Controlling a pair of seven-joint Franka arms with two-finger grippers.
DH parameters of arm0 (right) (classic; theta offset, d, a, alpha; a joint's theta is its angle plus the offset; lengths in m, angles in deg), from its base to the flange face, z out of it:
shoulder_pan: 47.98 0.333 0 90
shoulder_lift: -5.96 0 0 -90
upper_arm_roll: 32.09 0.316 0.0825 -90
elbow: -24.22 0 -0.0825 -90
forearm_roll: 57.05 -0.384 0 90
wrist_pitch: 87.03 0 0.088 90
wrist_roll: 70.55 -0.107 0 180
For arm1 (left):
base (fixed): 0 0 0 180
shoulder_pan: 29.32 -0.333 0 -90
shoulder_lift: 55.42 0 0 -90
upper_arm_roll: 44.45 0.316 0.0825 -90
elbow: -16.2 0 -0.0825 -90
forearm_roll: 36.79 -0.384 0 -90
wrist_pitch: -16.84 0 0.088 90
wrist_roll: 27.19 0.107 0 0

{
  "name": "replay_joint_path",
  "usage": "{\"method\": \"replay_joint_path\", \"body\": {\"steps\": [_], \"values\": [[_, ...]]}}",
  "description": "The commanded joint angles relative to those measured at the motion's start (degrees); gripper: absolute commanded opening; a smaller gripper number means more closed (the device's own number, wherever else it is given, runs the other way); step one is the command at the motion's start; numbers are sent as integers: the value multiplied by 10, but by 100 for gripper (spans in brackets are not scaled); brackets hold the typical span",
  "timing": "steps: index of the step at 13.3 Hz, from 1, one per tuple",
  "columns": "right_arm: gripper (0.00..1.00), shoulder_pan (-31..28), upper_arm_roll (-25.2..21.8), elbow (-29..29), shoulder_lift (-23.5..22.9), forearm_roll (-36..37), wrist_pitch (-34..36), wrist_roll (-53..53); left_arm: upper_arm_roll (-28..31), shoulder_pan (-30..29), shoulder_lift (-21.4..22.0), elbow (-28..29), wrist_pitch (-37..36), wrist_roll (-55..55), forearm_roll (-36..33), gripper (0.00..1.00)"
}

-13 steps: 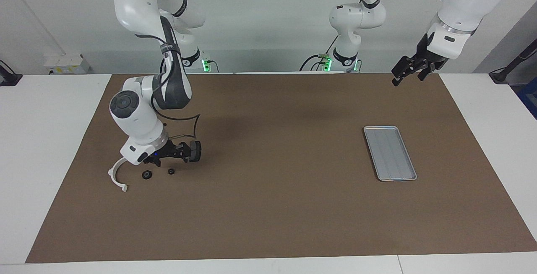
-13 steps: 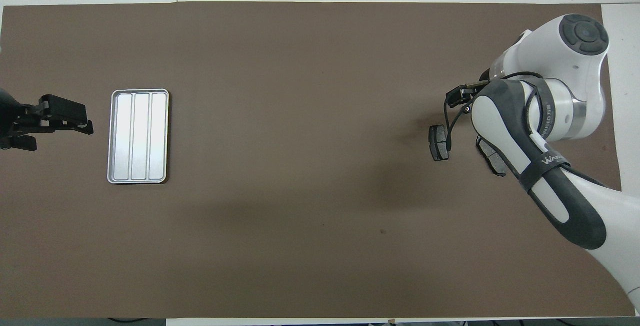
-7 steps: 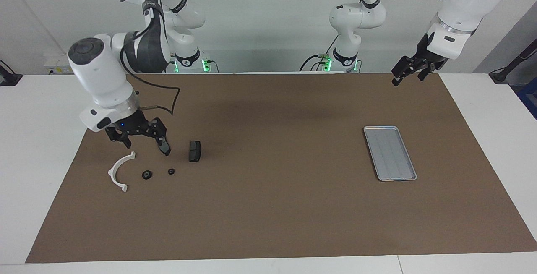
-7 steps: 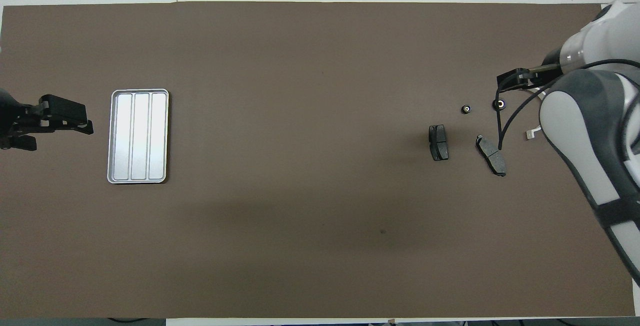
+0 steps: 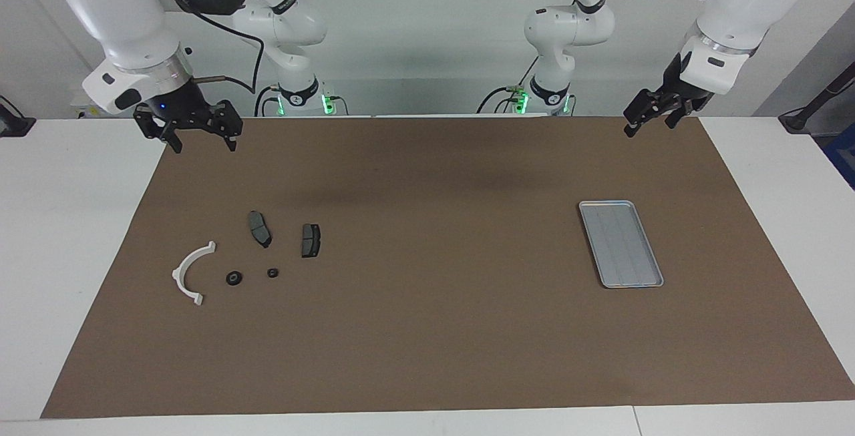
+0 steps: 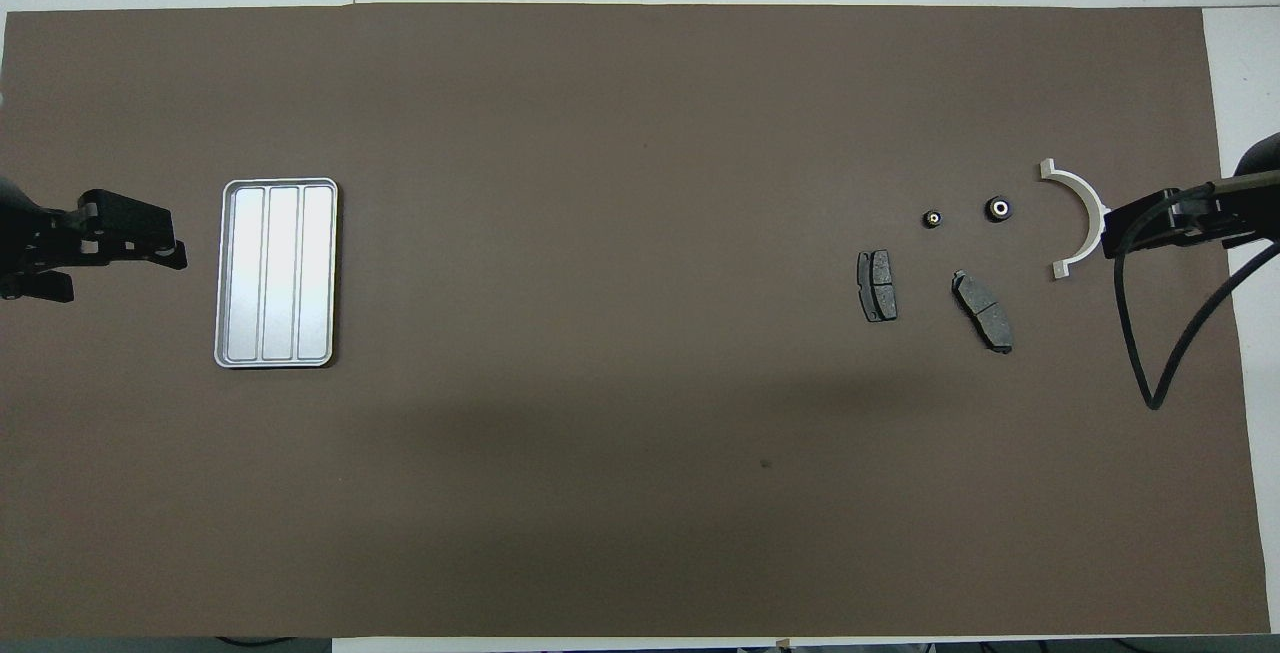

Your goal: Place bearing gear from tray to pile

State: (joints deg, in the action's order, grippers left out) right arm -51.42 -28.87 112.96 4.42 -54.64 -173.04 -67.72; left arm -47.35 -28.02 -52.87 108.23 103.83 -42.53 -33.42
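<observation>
The silver-grey tray [image 5: 621,244] lies empty toward the left arm's end; it also shows in the overhead view [image 6: 277,273]. The pile lies toward the right arm's end: a white arc bracket [image 5: 190,272] [image 6: 1080,218], two dark brake pads [image 5: 259,228] [image 5: 310,240], and two small black round bearing gears [image 5: 233,278] [image 5: 272,272], which also show in the overhead view [image 6: 998,209] [image 6: 932,219]. My right gripper [image 5: 202,143] [image 6: 1112,233] is open and empty, raised over the mat's edge by the robots. My left gripper [image 5: 651,125] [image 6: 150,243] waits open, raised beside the tray.
A brown mat [image 5: 427,329] covers the table, with white table surface [image 5: 67,222] at both ends. A black cable [image 6: 1150,373] hangs from the right arm over the mat's end.
My right gripper has risen from the pile and drawn back toward its base, uncovering the arc bracket, one brake pad and both gears. The left arm has not moved.
</observation>
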Motion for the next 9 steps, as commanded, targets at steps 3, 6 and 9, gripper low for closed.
{"method": "replay_joint_path", "body": {"steps": [3, 6, 9], "values": [[100, 4, -21, 27, 21, -5, 5, 2, 4, 5, 20, 24, 10, 2, -11, 100], [100, 10, -39, 35, 27, -13, -6, 2, 4, 5, 20, 24, 10, 2, -10, 100], [100, 11, -42, 46, 29, -21, -19, -3, 4, 5, 20, 24, 10, 2, -10, 100]]}}
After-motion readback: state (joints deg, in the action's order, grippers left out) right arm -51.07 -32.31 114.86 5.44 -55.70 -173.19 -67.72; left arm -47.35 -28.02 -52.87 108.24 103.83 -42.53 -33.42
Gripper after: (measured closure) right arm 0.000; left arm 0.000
